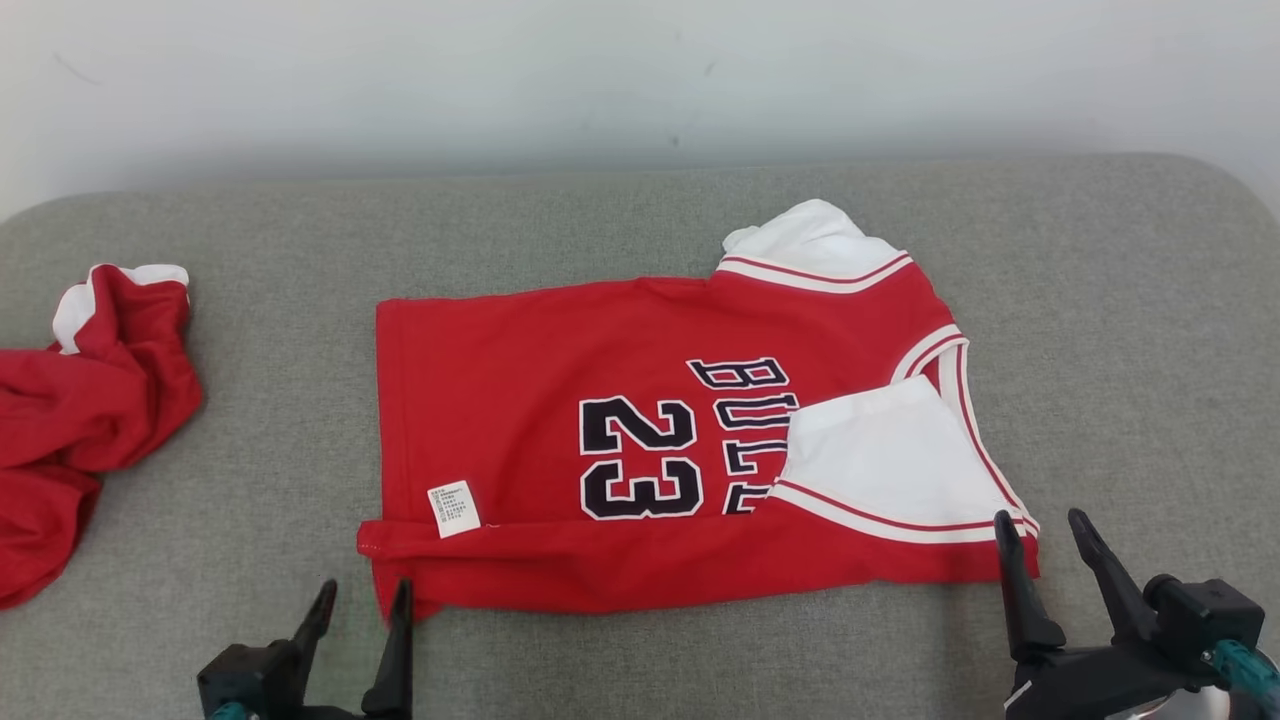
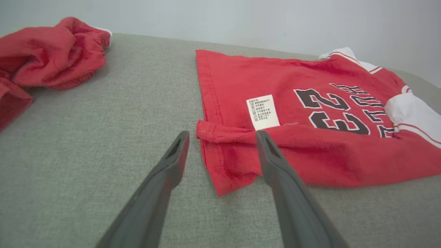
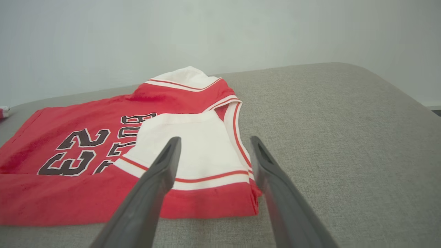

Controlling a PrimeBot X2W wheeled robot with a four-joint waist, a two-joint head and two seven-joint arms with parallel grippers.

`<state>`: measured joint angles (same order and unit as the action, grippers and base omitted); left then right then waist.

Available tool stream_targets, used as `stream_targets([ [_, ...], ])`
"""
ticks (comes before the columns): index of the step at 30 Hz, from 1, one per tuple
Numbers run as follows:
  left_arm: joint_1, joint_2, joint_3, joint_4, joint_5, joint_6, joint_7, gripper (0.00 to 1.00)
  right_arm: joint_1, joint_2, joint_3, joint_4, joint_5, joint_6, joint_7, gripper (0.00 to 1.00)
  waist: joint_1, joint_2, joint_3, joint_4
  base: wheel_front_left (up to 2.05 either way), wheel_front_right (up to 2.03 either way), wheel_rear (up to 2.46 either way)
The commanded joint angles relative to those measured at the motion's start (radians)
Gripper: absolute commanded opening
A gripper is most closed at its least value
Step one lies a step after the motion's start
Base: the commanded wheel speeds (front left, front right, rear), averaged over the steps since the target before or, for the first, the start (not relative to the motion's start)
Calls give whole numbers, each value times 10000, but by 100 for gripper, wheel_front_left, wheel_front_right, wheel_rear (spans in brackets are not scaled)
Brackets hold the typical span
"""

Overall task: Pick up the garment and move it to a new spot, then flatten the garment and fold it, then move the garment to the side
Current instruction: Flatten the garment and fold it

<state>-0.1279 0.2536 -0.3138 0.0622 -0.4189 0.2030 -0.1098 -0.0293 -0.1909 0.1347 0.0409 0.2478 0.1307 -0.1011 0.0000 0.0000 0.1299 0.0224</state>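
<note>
Left hand and right hand seen spread, empty, at near corners of jersey, which is laid part-folded mid-table. Fabric judged light, limp, easily rumpled; doubled near-edge corners best pinched.

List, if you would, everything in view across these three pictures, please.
jersey: one, red with white sleeves and a black 23, spread mid-surface
care label: one, white, on the jersey's near left part
crumpled garment: one, red with white trim, far left
padded surface: one, grey, under both garments
wall: one, pale, behind
left fingers: two, dark, open, at the jersey's near left corner
right fingers: two, dark, open, at its near right corner
</note>
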Motion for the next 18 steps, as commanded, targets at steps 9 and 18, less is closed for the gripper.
stream_targets([
  [9,-326,-192,-40,723,-722,-285,553,100,-822,-342,119,1469,398,3,-82,100,0,0,524,-84,0,0,0],
  [18,-573,-385,-99,1187,-1237,-521,1003,100,-1732,-542,389,3178,706,3,-55,100,0,0,875,-17,0,0,0],
])
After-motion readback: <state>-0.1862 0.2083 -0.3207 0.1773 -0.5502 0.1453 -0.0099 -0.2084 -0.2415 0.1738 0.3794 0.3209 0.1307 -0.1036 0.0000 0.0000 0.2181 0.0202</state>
